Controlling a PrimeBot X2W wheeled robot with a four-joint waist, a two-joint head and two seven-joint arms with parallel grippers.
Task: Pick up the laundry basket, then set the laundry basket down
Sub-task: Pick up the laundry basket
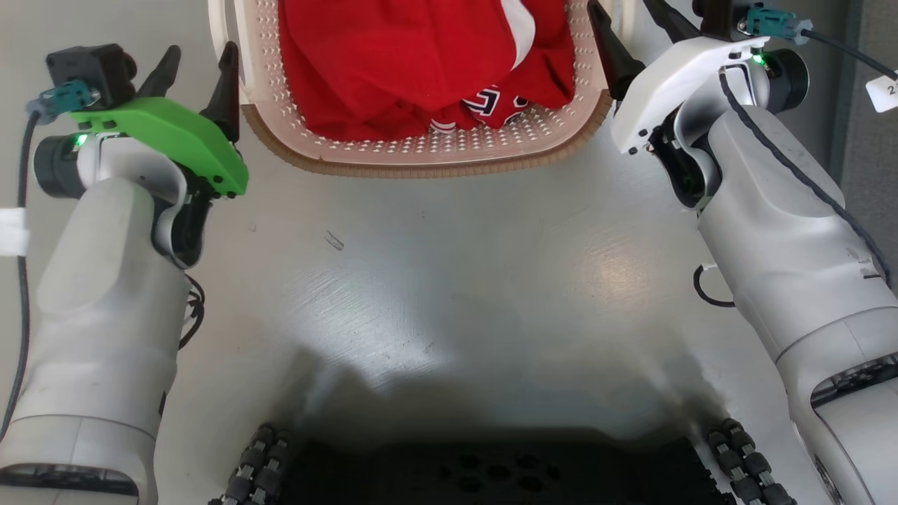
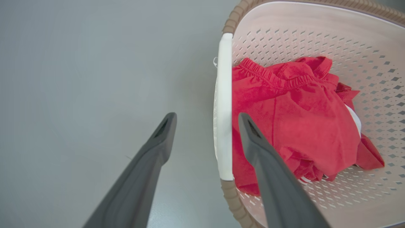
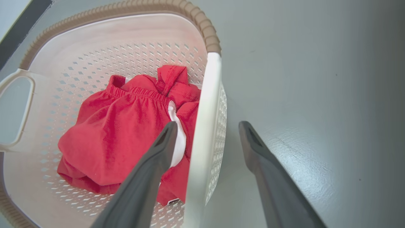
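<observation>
Left claw (image 2: 207,122) and right claw (image 3: 208,128), both wide, each straddle a side handle (image 2: 224,104) of the laundry basket (image 1: 421,167) between them.

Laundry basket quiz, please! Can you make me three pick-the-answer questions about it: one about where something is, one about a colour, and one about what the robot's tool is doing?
1. Where are the red clothes?
A. On the floor
B. Inside the laundry basket
C. Draped over the robot's arm

2. What colour is the basket's rim?
A. Brown
B. Blue
C. Black

3. How is the left tool?
A. Open, with one finger on each side of the white handle
B. Shut tight on the handle
C. Shut on the clothes

Answers:
1 B, the clothes lie bunched within the perforated walls.
2 A, a brown woven-look band runs around the top edge.
3 A, the left wrist view shows a wide gap between the fingers, with the handle standing in it.
</observation>
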